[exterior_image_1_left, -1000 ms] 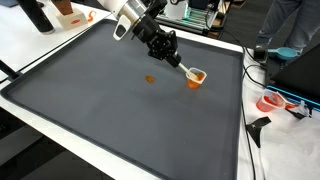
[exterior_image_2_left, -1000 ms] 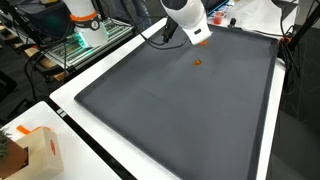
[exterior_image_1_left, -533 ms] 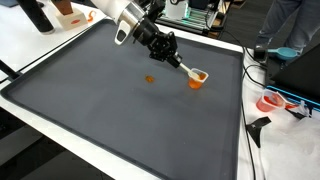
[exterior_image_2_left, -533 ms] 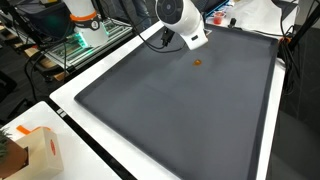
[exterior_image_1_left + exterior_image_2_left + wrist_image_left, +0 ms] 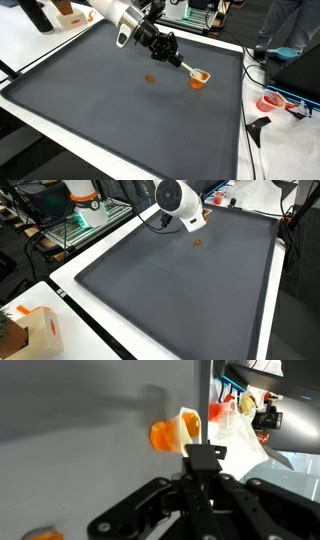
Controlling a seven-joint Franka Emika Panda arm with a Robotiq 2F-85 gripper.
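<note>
My gripper (image 5: 168, 54) is shut on a white spoon (image 5: 188, 68) that slants down to a small orange cup (image 5: 197, 80) on the dark mat (image 5: 120, 120). The spoon's bowl rests at the cup's rim. In the wrist view the closed fingers (image 5: 205, 488) clamp the spoon's white handle (image 5: 205, 458), with the white bowl (image 5: 190, 424) against the orange cup (image 5: 165, 435) ahead. A small orange piece (image 5: 151, 79) lies on the mat left of the cup, also low in the wrist view (image 5: 40, 535). In an exterior view the arm's white joint (image 5: 178, 200) hides the gripper; the orange piece (image 5: 198, 242) and part of the cup show.
The mat fills a white-edged table (image 5: 60, 135). A red and white item (image 5: 275, 101) and cables lie off the mat's side. A dark bottle (image 5: 38, 14) stands at the far corner. A cardboard box (image 5: 35, 332) sits near the table's corner.
The arm's wrist has swung a little sideways over the last second. The spoon tip has stayed at the orange cup, and the cup has barely moved.
</note>
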